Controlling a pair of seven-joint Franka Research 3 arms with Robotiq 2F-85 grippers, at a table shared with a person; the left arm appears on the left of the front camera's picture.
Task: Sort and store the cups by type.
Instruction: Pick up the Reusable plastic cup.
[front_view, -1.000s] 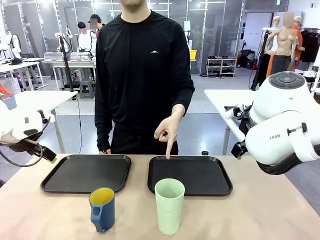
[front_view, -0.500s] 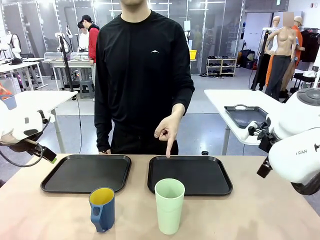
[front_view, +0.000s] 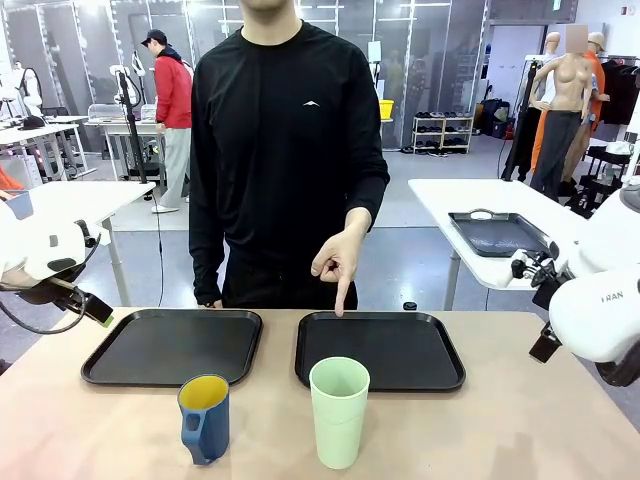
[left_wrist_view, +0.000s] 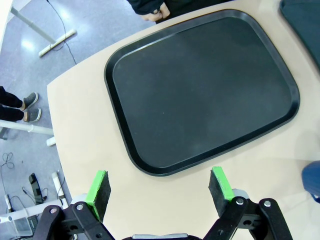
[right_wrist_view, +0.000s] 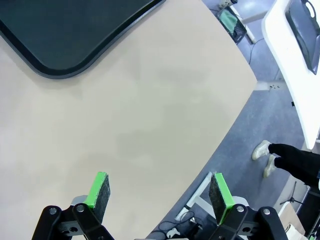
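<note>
A tall pale mint-green tumbler (front_view: 339, 411) stands near the table's front edge, just in front of the right black tray (front_view: 380, 350). To its left stands a shorter blue mug (front_view: 205, 417) with a handle and a yellow inside; a sliver of the blue mug (left_wrist_view: 312, 179) shows at the right edge of the left wrist view. My left gripper (left_wrist_view: 160, 189) hangs open above the table beside the left tray (left_wrist_view: 200, 85), with nothing between its fingers. My right gripper (right_wrist_view: 159, 192) is open and empty over bare tabletop near the table's right edge.
Two black trays lie side by side across the middle, both in front of the person. The person's hand (front_view: 335, 268) points a finger down at the right tray's far rim. The right arm's white body (front_view: 600, 310) sits at the right edge.
The right arm has swung outward to the right and lower, away from the table's middle. The left arm, the cups and the pointing hand have stayed put.
</note>
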